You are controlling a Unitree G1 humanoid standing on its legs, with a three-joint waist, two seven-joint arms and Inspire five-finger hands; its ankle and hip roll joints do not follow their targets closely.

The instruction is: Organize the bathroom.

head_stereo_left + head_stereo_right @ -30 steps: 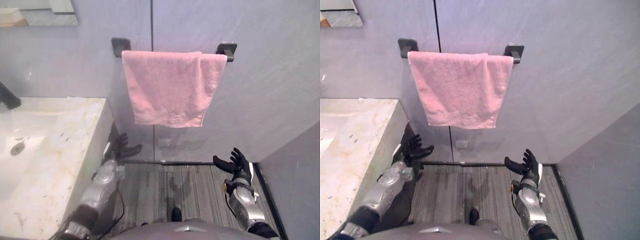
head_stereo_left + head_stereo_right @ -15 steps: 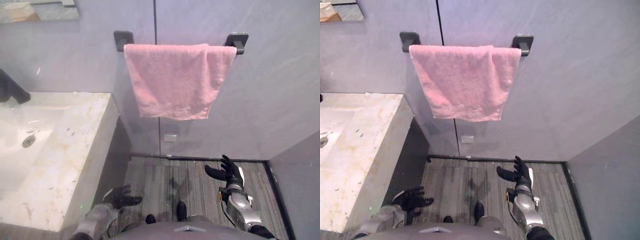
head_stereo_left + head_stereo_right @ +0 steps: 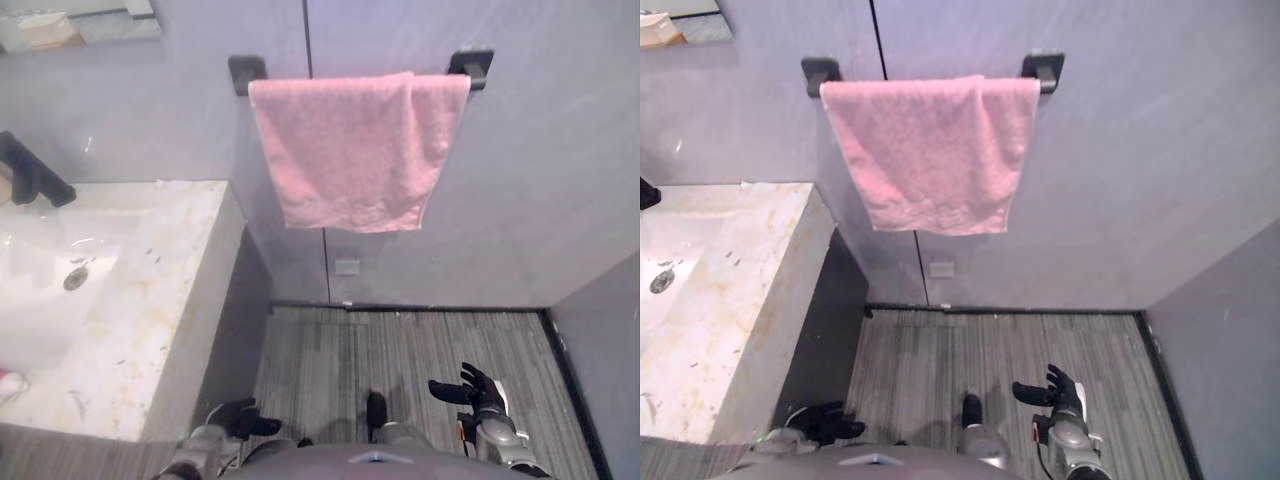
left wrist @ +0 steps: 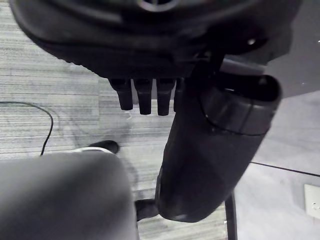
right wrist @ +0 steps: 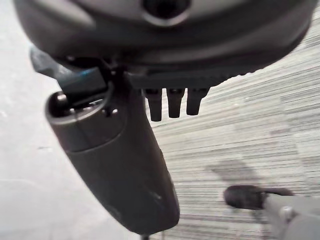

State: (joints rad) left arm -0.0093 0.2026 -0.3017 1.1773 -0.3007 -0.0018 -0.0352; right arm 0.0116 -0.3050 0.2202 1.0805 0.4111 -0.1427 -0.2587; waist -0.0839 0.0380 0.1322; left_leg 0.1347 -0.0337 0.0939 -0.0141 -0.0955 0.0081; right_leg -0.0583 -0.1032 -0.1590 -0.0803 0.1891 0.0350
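A pink towel (image 3: 350, 150) hangs folded over a dark wall rail (image 3: 471, 66), its bottom hem slightly uneven. Both hands sit low, far below the towel and holding nothing. My left hand (image 3: 243, 419) is by the foot of the vanity with straight fingers (image 4: 141, 97). My right hand (image 3: 472, 390) hovers over the striped floor, and its fingers (image 5: 170, 102) are spread and relaxed.
A marble vanity (image 3: 150, 300) with a sunken basin (image 3: 40, 290) and a black tap (image 3: 30, 175) fills the left. A mirror's lower edge (image 3: 80, 25) is at the top left. Grey walls close the back and right. Grey striped floor (image 3: 400, 345) lies below.
Both arms have dropped: the left hand from beside the vanity's corner to its foot, the right lower too. The camera has tilted down, showing more of the vanity and floor.
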